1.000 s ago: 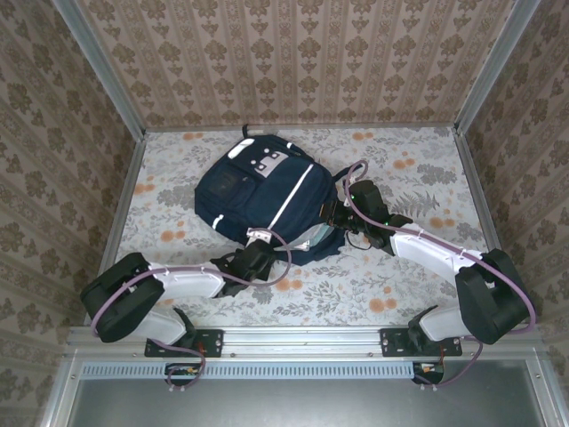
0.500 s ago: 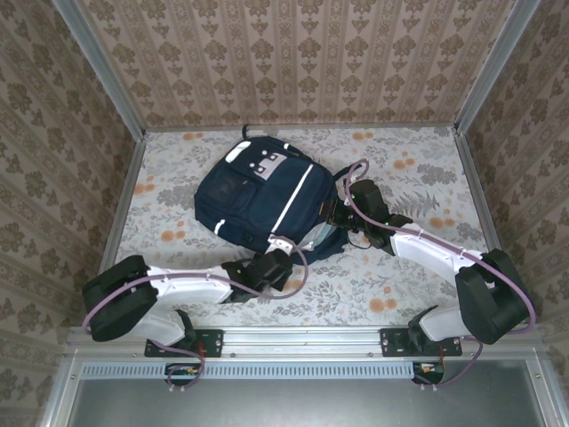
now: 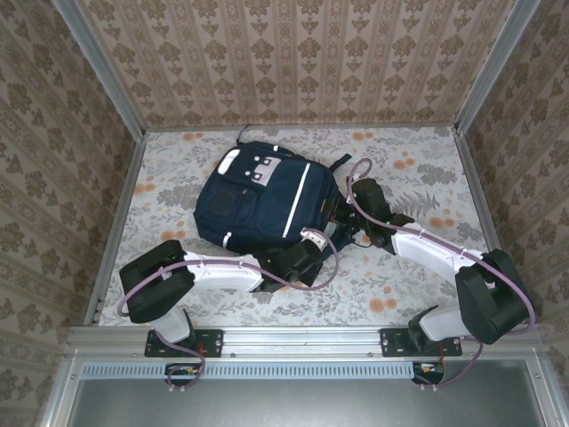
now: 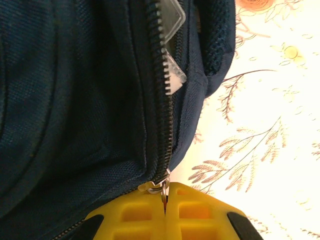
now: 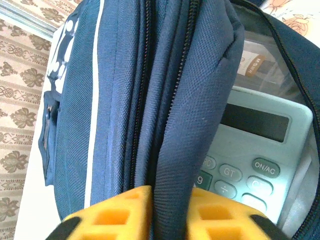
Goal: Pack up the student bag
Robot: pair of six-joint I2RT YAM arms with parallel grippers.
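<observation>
Top external view: the student bag (image 3: 264,197) lies flat at the middle of the worktop (image 3: 418,169), its top toward the right of the frame. We note that the left gripper (image 3: 313,242) has travelled rightward along the bag's lower edge, from the lower middle to the lower right corner. The pale contents that showed there a second ago are now largely covered, and the bag has swung a little toward it. The right gripper (image 3: 336,213) has kept its place at the bag's right side. We judge the closing of the zip well advanced, though not finished. Left wrist view: the left gripper is clenched on the zipper pull (image 4: 163,188) at the bottom of the frame. The zipper teeth (image 4: 163,65) still part at the top centre, where a clear plastic piece (image 4: 175,75) pokes out. Right wrist view: the right gripper grasps a fold of the bag's navy fabric at the bottom centre. A pale calculator (image 5: 255,150) sits inside the open mouth at the right. Surroundings: the worktop carries a pale floral covering with grey leaves and orange blossoms. Wallpapered walls (image 3: 302,53) in a brown damask pattern enclose it on three sides.
</observation>
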